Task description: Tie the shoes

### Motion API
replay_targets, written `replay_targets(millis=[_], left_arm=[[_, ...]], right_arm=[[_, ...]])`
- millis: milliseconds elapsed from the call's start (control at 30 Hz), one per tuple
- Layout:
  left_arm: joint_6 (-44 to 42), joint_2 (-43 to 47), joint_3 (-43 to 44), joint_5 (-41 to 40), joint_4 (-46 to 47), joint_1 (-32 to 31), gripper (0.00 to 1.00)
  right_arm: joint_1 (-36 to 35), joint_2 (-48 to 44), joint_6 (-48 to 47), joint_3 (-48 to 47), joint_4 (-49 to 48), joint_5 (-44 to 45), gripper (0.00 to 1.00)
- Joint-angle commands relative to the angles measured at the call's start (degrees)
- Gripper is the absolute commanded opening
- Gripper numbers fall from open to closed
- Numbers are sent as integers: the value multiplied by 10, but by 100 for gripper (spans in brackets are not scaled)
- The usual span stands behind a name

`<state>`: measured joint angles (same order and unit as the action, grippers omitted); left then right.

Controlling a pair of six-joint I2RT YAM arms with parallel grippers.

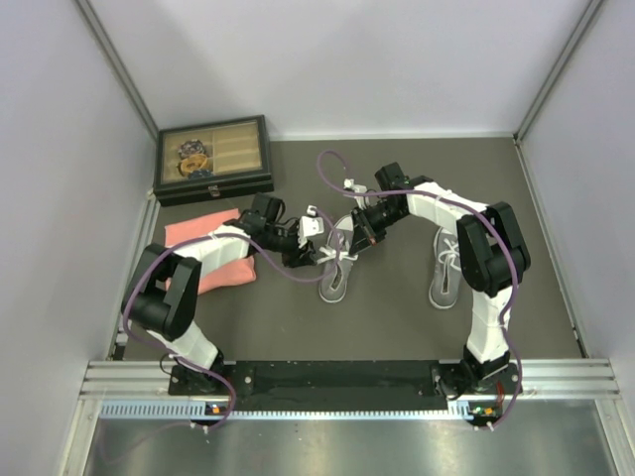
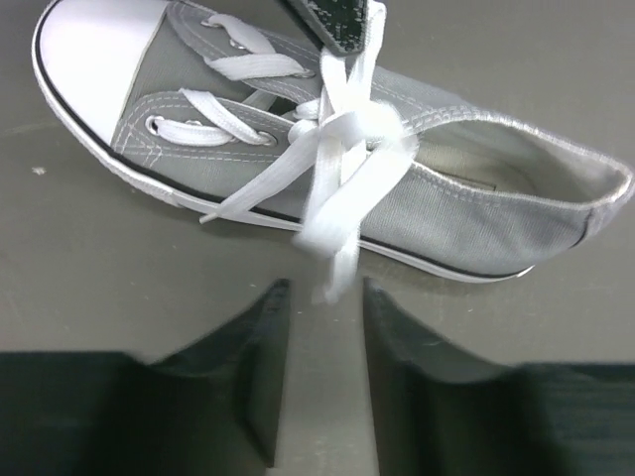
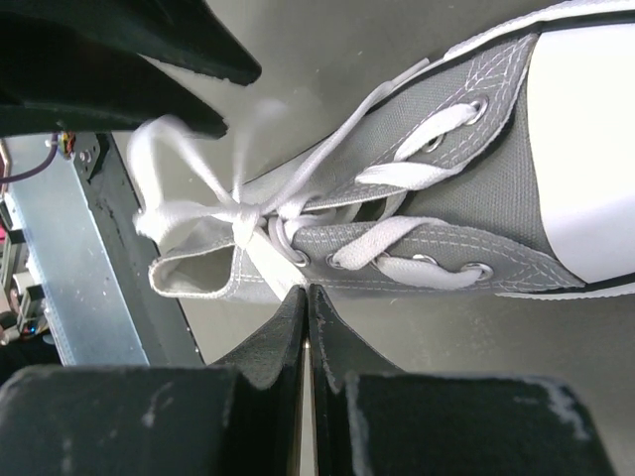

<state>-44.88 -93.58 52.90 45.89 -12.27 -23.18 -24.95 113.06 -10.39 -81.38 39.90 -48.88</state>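
Top external: centre shoe runs near-far, toe away.

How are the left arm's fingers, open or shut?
Open: the left fingers stand apart, with bare table showing between them.

The lace loops are blurred in my left wrist view. The right wrist view cuts the toe cap at its edge. If my right claw pinches a lace, its pressed fingers hide it

Dark compartment box at back; pink cloth near it
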Motion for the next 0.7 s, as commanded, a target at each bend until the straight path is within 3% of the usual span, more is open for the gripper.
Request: replay_targets(millis=[0, 100, 400, 667], left_arm=[[34, 40, -3, 32, 16, 8, 45], [52, 55, -7, 39, 29, 7, 52], [145, 34, 11, 42, 97, -13, 59], [266, -12, 27, 32, 185, -40, 58]], right_arm=[[5, -19, 2, -11, -6, -9, 0], [5, -20, 5, -11, -7, -11, 0], [4, -20, 7, -10, -8, -14, 0], [4, -18, 4, -8, -5, -12, 0]])
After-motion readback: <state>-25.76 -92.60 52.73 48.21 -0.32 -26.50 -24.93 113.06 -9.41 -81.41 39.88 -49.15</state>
